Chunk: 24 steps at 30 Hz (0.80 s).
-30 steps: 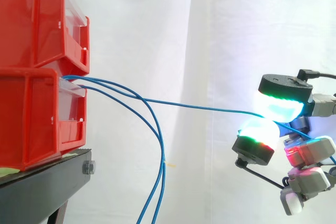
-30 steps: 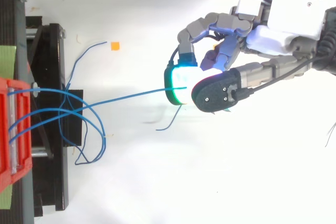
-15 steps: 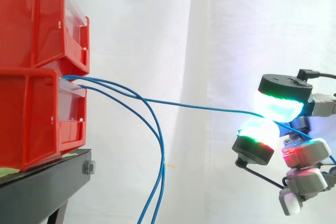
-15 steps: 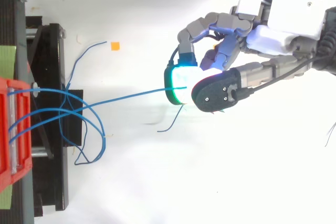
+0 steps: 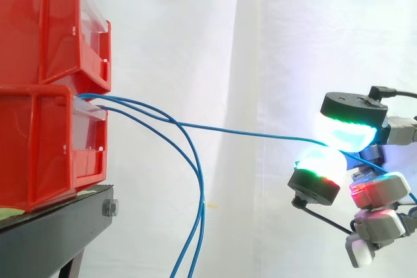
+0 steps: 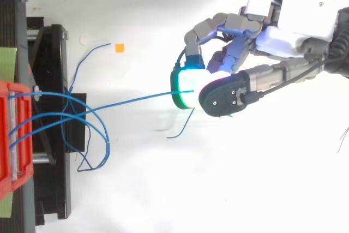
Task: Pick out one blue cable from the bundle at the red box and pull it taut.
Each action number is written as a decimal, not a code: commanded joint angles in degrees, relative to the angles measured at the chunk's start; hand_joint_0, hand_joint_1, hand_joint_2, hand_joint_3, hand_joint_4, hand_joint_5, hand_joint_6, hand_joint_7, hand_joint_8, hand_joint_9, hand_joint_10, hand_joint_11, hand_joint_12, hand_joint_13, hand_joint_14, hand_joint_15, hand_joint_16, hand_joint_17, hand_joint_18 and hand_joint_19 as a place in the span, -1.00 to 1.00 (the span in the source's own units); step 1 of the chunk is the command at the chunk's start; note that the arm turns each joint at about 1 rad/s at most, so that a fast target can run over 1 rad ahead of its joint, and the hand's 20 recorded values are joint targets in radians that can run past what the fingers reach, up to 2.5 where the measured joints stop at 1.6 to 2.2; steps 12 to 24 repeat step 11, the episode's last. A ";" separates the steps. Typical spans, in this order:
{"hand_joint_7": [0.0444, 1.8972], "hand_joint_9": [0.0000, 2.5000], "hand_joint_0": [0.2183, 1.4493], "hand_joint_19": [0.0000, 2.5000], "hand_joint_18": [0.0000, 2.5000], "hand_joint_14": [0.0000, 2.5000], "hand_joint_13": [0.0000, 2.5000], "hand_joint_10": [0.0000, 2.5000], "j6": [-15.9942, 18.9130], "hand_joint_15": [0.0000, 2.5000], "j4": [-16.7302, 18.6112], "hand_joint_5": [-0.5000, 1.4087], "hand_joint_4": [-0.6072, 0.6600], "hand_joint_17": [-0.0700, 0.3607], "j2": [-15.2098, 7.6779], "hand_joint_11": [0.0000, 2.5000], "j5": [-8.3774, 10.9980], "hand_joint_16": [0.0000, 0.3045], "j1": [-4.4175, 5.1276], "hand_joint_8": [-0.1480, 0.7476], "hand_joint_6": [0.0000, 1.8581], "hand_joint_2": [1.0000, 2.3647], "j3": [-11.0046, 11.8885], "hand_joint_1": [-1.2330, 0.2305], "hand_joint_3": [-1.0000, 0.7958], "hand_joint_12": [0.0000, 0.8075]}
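Several thin blue cables leave the front of the lower red bin (image 5: pixel 45 141). One blue cable (image 5: pixel 247 132) runs nearly straight from that bin to my hand (image 6: pixel 256 53) at the right. Two glowing pads (image 5: pixel 345 131) pinch this cable, one above and one below it. In the top view the same cable (image 6: pixel 131 100) crosses the floor to the pads, and its loose end (image 6: pixel 180 129) curls out below them. The other cables (image 5: pixel 195 226) droop down from the bin in loose arcs.
A second red bin (image 5: pixel 52 24) is stacked on the lower one, both on a black stand (image 5: pixel 58 232). A white curtain hangs behind. A small orange square (image 6: pixel 119 48) lies on the white floor.
The loose cable end below my pads has shifted slightly to the right. My hand and the held cable stay as they were.
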 commanded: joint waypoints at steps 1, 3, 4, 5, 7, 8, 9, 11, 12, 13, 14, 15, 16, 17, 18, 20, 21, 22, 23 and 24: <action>0.20 0.00 -0.35 -0.40 -0.46 -0.98 -0.08 -0.97 0.00 -0.31 0.00 -0.64 -0.10 -0.07 0.03 -0.17 0.00 -0.62 0.01 -0.03 -0.03 -0.96 -0.01 -0.31 0.11 -0.14; 0.19 0.00 -0.35 -0.40 -0.45 -0.98 -0.07 -0.97 0.00 -0.31 0.00 -0.63 -0.10 -0.07 0.03 -0.17 0.00 -0.62 0.01 -0.02 -0.03 -0.96 -0.01 -0.31 0.11 -0.13; 0.19 0.00 -0.35 -0.40 -0.45 -0.98 -0.07 -0.97 0.00 -0.31 0.00 -0.63 -0.10 -0.07 -0.06 -0.17 0.00 -0.62 0.01 -0.02 -0.03 -0.96 -0.01 -0.31 0.11 -0.13; 0.20 0.00 -0.35 -0.40 -0.45 -0.98 -0.07 -0.97 0.00 -0.31 0.00 -0.63 -0.10 -0.07 0.03 -0.17 0.00 -0.62 0.01 -0.02 -0.03 -0.96 -0.01 -0.31 0.10 -0.13; 0.21 0.00 -0.35 -0.40 -0.45 -0.98 -0.07 -0.97 0.00 -0.32 0.00 -0.63 -0.10 -0.07 0.03 -0.17 0.00 -0.62 0.01 -0.02 -0.04 -0.96 -0.10 -0.31 0.10 -0.14; 0.19 0.00 -0.35 -0.40 -0.45 -0.98 -0.07 -0.97 0.00 -0.31 0.00 -0.63 -0.10 -0.07 0.03 -0.18 0.00 -0.62 0.01 -0.02 -0.03 -0.96 -0.01 -0.31 0.10 -0.14; 0.21 0.00 -0.35 -0.40 -0.45 -0.98 -0.07 -0.97 0.00 -0.31 0.00 -0.63 -0.10 -0.07 -0.06 -0.17 0.00 -0.62 0.01 -0.02 -0.04 -0.96 -0.01 -0.31 0.10 -0.14; 0.19 0.00 -0.35 -0.40 -0.45 -0.98 -0.07 -0.97 0.00 -0.31 0.00 -0.63 -0.10 -0.07 -0.06 -0.17 0.00 -0.62 0.01 -0.02 -0.04 -0.96 -0.01 -0.31 0.10 -0.14; 0.19 0.00 -0.35 -0.40 -0.45 -0.98 -0.07 -0.97 0.00 -0.31 0.00 -0.63 -0.10 -0.07 -0.06 -0.17 0.00 -0.62 0.01 -0.02 -0.04 -0.96 -0.01 -0.31 0.10 -0.14; 0.19 0.00 -0.35 -0.40 -0.45 -0.98 -0.07 -0.97 0.00 -0.31 0.00 -0.63 -0.10 -0.07 -0.06 -0.17 0.00 -0.62 0.01 -0.02 -0.04 -0.96 -0.01 -0.31 0.10 -0.14; 0.19 0.00 -0.35 -0.40 -0.45 -0.98 -0.07 -0.97 0.00 -0.31 0.00 -0.63 -0.10 -0.07 -0.06 -0.17 0.00 -0.62 0.01 -0.02 -0.04 -0.96 -0.01 -0.31 0.10 -0.14; 0.19 0.00 -0.35 -0.40 -0.45 -0.98 -0.07 -0.97 0.00 -0.31 0.00 -0.63 -0.10 -0.07 -0.06 -0.17 0.00 -0.62 0.01 -0.02 -0.04 -0.96 -0.01 -0.31 0.10 -0.14; 0.19 0.00 -0.35 -0.40 -0.45 -0.98 -0.07 -0.97 0.00 -0.31 0.00 -0.63 -0.10 -0.07 -0.06 -0.17 0.00 -0.62 0.01 -0.02 -0.04 -0.96 -0.01 -0.31 0.10 -0.14; 0.19 0.00 -0.35 -0.40 -0.45 -0.98 -0.07 -0.97 0.00 -0.31 0.00 -0.63 -0.10 -0.07 -0.06 -0.17 0.00 -0.62 0.01 -0.02 -0.04 -0.96 -0.01 -0.31 0.10 -0.14; 0.19 0.00 -0.35 -0.40 -0.45 -0.98 -0.07 -0.97 0.00 -0.31 0.00 -0.63 -0.10 -0.07 -0.06 -0.17 0.00 -0.62 0.01 -0.02 -0.04 -0.96 -0.01 -0.31 0.10 -0.14; 0.19 0.00 -0.35 -0.40 -0.45 -0.98 -0.07 -0.97 0.00 -0.31 0.00 -0.63 -0.10 -0.07 -0.06 -0.17 0.00 -0.62 0.01 -0.02 -0.04 -0.96 -0.01 -0.31 0.10 -0.14; 0.19 0.00 -0.35 -0.40 -0.45 -0.98 -0.07 -0.97 0.00 -0.31 0.00 -0.63 -0.10 -0.07 -0.06 -0.17 0.00 -0.62 0.01 -0.02 -0.04 -0.96 -0.01 -0.31 0.10 -0.14; 0.19 0.00 -0.35 -0.40 -0.45 -0.98 -0.07 -0.97 0.00 -0.31 0.00 -0.63 -0.10 -0.07 -0.06 -0.17 0.00 -0.62 0.01 -0.02 -0.04 -0.96 -0.01 -0.31 0.10 -0.14; 0.19 0.00 -0.35 -0.40 -0.45 -0.98 -0.07 -0.97 0.00 -0.31 0.00 -0.63 -0.10 -0.07 -0.06 -0.17 0.00 -0.62 0.01 -0.02 -0.04 -0.96 -0.01 -0.31 0.10 -0.14; 0.19 0.00 -0.35 -0.40 -0.45 -0.98 -0.07 -0.97 0.00 -0.31 0.00 -0.63 -0.10 -0.07 -0.06 -0.17 0.00 -0.62 0.01 -0.02 -0.04 -0.96 -0.01 -0.31 0.10 -0.14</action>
